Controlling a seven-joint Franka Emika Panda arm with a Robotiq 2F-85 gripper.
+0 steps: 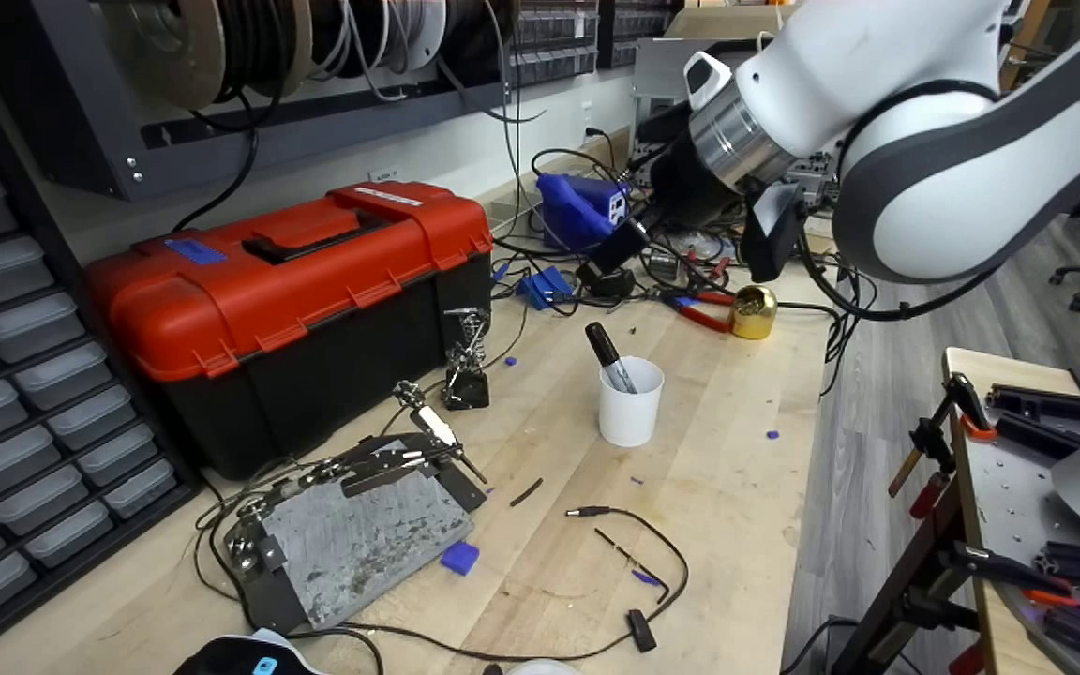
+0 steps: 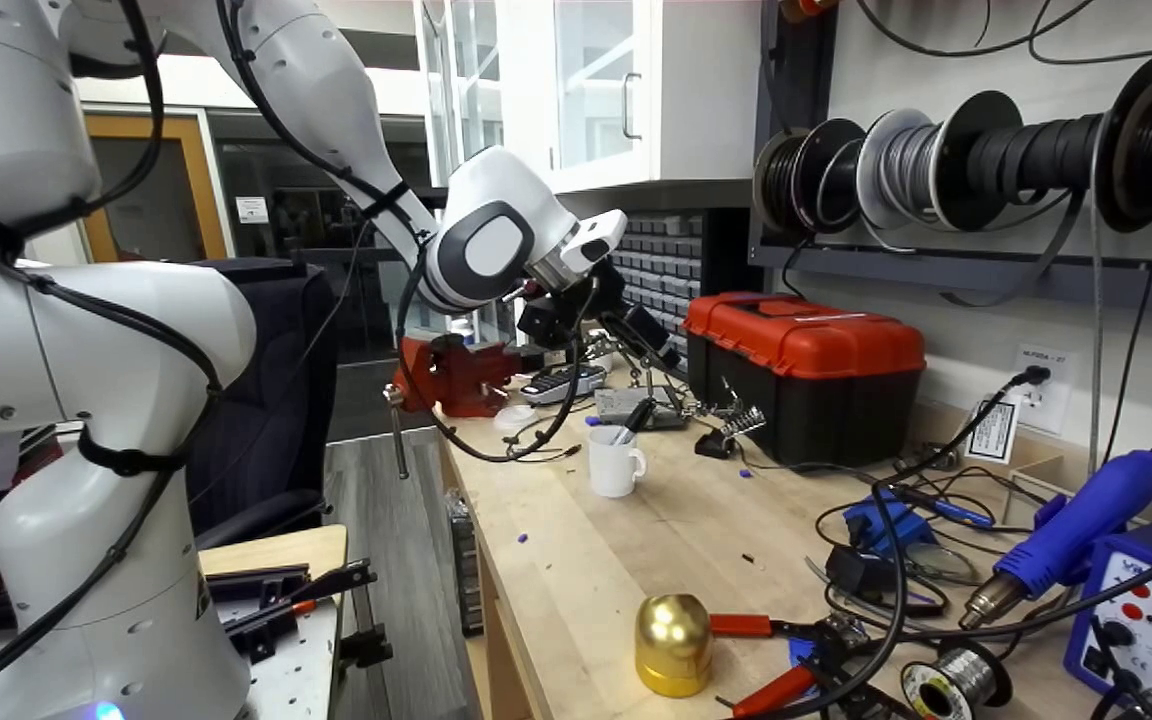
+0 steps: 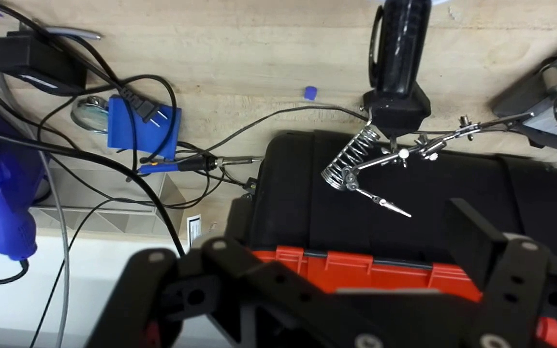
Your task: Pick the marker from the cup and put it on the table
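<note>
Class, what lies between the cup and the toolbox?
In both exterior views, a coil stand and a purple scrap; in the wrist view, also a thin cable.

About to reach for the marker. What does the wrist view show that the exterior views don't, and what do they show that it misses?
Clear only in the wrist view: the clip on the marker, and the bare prongs of a plug.

Only in the exterior views: the white cup whole, its handle in an exterior view, the gold pot and the wire spools. The wrist view has just a pale sliver at its top edge, possibly the rim.

Shared: marker, claw, red-and-black toolbox, wooden table.
</note>
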